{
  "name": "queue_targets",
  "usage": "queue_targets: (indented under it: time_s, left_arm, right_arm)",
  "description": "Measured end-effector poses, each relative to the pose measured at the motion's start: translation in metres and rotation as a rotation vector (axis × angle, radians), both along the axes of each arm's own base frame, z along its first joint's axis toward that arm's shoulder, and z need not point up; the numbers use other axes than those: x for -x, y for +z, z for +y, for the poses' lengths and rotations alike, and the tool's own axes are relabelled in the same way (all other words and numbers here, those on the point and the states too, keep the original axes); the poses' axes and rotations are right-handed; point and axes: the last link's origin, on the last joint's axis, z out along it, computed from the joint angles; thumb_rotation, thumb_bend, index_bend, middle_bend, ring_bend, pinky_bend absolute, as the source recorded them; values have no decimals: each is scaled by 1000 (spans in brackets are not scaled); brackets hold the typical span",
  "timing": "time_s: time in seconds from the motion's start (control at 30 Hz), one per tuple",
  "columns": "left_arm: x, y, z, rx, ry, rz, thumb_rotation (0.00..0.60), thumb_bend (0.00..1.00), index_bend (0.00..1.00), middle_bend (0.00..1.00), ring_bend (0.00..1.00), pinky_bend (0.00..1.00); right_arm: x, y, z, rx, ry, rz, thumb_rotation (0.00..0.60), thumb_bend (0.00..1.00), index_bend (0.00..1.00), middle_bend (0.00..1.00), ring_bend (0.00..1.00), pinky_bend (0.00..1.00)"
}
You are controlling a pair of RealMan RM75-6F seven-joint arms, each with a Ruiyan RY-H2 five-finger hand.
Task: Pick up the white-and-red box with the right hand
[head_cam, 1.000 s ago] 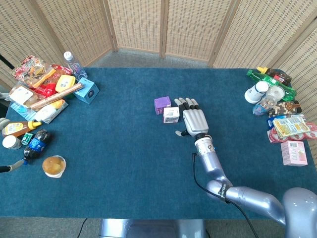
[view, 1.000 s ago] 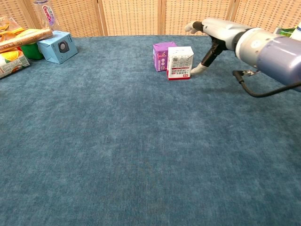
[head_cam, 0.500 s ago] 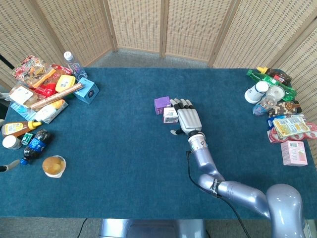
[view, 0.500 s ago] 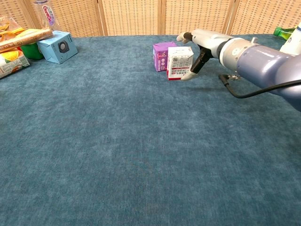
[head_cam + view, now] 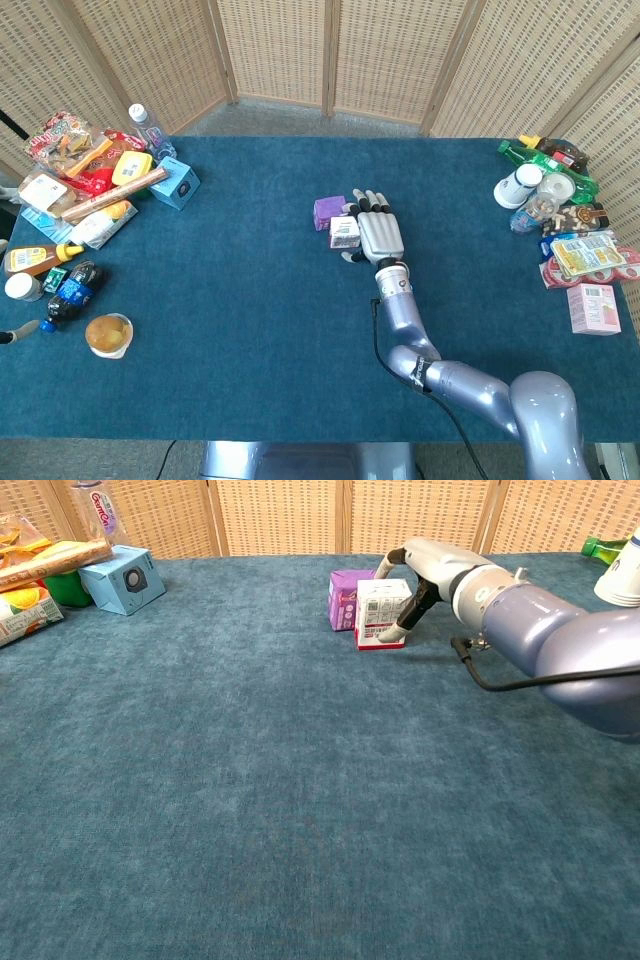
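Observation:
The white-and-red box (image 5: 344,232) stands upright on the blue table cloth, touching a purple box (image 5: 327,211) on its far left side. My right hand (image 5: 378,235) is pressed up against the box's right side, fingers stretched out flat past its top. In the chest view the thumb (image 5: 396,631) touches the lower right of the white-and-red box (image 5: 380,612) while the rest of the right hand (image 5: 428,562) reaches behind it. The box rests on the table. Only a thin grey sliver of my left hand (image 5: 12,336) shows at the left edge.
A heap of snacks and a light blue box (image 5: 175,183) fill the far left; bottles and a sealed cup (image 5: 108,335) lie at the near left. Cups (image 5: 520,186), bottles and a pink box (image 5: 593,308) crowd the right edge. A wicker screen stands behind the table.
My right hand has slid left and forward until it meets the white-and-red box, and the thumb has come against the box's front. The box has stayed in place against the purple one.

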Motion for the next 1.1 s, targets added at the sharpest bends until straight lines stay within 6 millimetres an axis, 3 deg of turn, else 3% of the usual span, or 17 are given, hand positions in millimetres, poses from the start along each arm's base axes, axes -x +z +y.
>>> queue_targets:
  time_s: [0.67, 1.1]
  left_arm:
    - [-5, -1, -3, 5, -24, -2, 600, 88, 75, 0, 0, 0]
    - [-9, -6, -2, 33, -39, -6, 600, 86, 74, 0, 0, 0]
  right_arm:
    - [12, 20, 8, 107, 44, -54, 600, 0, 617, 46, 0, 0]
    - [-10, 80, 26, 213, 140, -147, 600, 0, 621, 47, 0, 0]
